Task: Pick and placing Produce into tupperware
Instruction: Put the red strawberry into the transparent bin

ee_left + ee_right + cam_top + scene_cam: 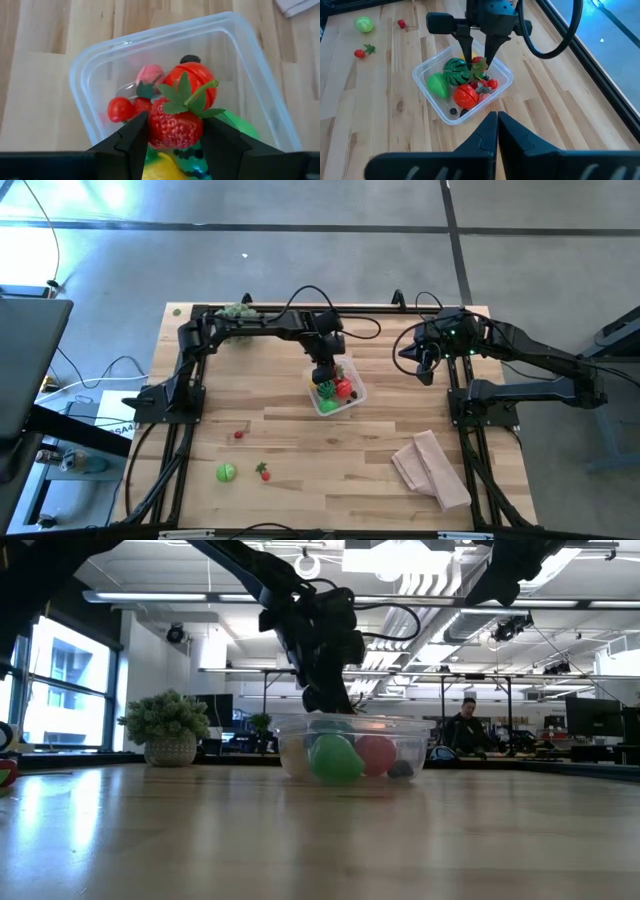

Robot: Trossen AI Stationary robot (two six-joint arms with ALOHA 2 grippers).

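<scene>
A toy strawberry (175, 125) sits pinched in the left gripper (175, 142) above the tupperware (85, 107), placing under way; next, release. Right gripper (496, 131) waits closed, empty.

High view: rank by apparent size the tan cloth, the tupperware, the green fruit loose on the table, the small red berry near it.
1. tan cloth
2. tupperware, slightly smaller, partly hidden by the left hand
3. green fruit
4. red berry, smallest

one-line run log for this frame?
left gripper: holds strawberry over tupperware | right gripper: shut, waiting | three pieces outside
</scene>
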